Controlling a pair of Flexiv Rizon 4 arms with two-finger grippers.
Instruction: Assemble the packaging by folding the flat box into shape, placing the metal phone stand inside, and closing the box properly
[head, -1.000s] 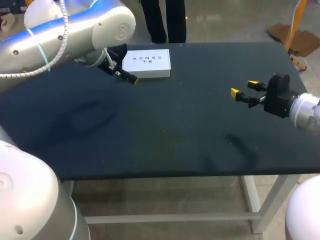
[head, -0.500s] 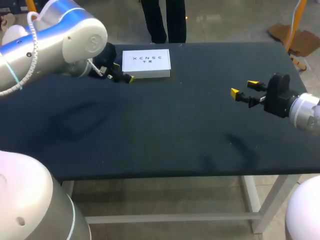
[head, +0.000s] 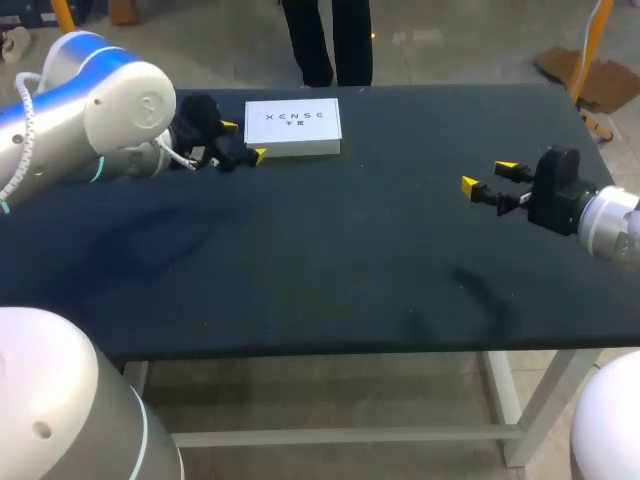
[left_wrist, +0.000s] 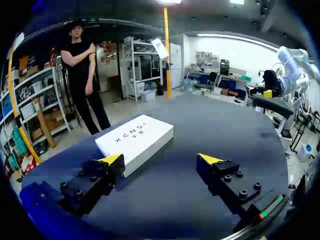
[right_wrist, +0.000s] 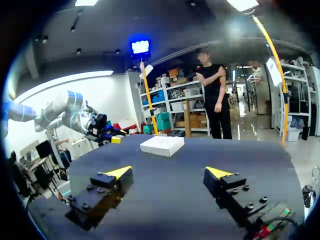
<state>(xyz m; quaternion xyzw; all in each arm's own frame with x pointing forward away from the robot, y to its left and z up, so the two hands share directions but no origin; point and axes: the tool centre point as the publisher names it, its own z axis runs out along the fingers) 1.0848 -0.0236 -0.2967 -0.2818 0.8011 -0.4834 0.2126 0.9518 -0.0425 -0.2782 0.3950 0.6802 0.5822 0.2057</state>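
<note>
White box (head: 293, 127) near far table (head: 400, 290) edge, left gripper (head: 244, 141) seemingly just beside

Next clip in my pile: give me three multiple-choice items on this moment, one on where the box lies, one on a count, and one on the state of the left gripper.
1. Where does the white box lie?
A. Near the table's far edge, beside the left gripper
B. In the middle of the table
C. At the table's near edge

2. How many boxes are on the table?
A. Three
B. Two
C. One

3. How do the left gripper's jaws stand?
A. Shut on the box
B. Open, holding nothing
C. Shut, with nothing between them

Key:
1 A: the head view shows the box far back, by the left gripper.
2 C: every view shows only one box.
3 B: the left wrist view shows bare table between the two yellow tips.
</note>
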